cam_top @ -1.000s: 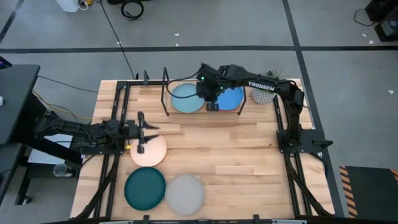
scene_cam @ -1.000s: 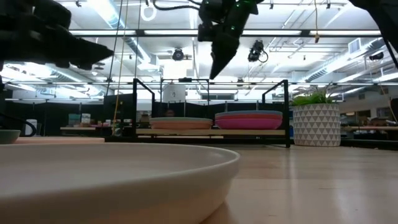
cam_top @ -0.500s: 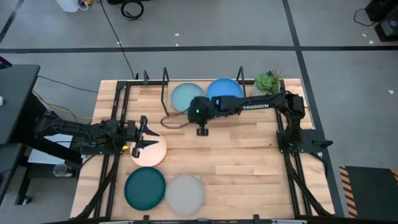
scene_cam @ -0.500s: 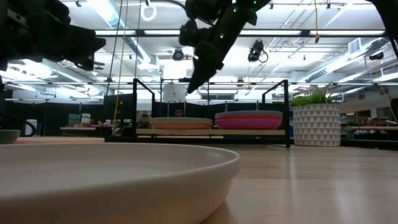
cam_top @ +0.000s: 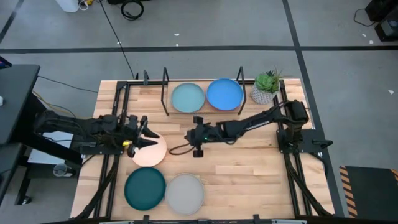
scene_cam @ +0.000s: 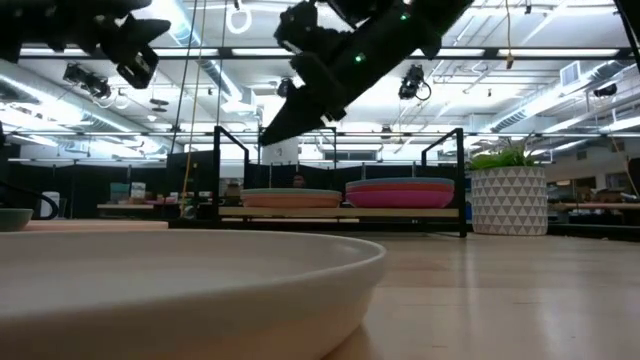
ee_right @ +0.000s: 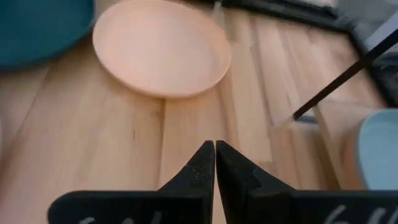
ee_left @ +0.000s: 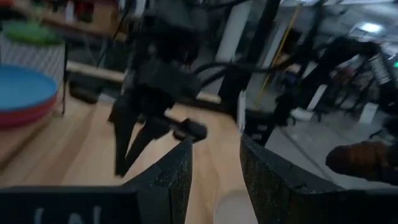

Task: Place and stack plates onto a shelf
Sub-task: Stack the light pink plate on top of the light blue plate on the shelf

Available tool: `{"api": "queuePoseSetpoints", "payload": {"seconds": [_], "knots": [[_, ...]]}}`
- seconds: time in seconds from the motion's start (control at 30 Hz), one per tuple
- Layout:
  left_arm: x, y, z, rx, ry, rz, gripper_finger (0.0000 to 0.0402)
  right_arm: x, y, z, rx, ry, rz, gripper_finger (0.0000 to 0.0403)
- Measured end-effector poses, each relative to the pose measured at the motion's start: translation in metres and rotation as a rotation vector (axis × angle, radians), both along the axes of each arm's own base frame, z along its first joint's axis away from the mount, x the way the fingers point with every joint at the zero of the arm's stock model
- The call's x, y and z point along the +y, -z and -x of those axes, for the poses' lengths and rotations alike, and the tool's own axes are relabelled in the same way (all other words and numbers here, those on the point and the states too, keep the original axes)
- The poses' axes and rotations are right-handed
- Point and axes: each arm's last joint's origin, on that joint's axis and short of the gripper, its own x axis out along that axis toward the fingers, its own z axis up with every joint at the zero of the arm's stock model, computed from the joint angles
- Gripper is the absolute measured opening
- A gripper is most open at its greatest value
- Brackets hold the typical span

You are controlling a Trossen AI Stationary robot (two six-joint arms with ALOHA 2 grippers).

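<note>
Swinging off black metal-rod shelf (cam_top: 202,99) since bright blue round plate (cam_top: 224,94) landed | right pincer (cam_top: 198,149) closed, empty | left pincer (cam_top: 147,140) open over peach-terracotta plate (cam_top: 148,152), next

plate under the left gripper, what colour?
Peach plate, clearest in the right wrist view; left gripper hovers over it.

Surface centre: bare wood right of the right gripper (cam_top: 198,151).
Shelf (cam_top: 165,93): both bays hold plates.
Left side: peach plate (cam_top: 149,151) under the left gripper (cam_top: 148,135).
</note>
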Motion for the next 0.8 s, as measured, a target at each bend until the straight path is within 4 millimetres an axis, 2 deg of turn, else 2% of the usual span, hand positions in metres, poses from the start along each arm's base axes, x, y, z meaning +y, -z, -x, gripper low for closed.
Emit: {"api": "queuePoseSetpoints", "payload": {"seconds": [0.1,0.23,0.53,0.63,0.8], "knots": [[-0.002,-0.015,-0.004,0.105,-0.011,-0.005,0.0141,0.011,0.002,0.005,-0.029,-0.004,0.025,0.0022],[-0.002,-0.021,-0.008,0.318,-0.052,-0.034,0.0141,0.02,0.007,0.01,-0.071,-0.041,0.078,0.0022],[-0.005,0.002,-0.019,0.618,-0.044,0.041,0.0141,0.011,0.015,0.029,-0.051,-0.05,0.22,0.0022],[-0.007,0.007,-0.028,0.672,-0.062,0.067,0.0141,0.005,0.009,0.046,-0.1,-0.049,0.232,0.002],[-0.009,0.004,-0.044,0.731,-0.071,0.055,0.0141,-0.01,-0.008,0.091,-0.222,-0.036,0.241,0.0009]]}}
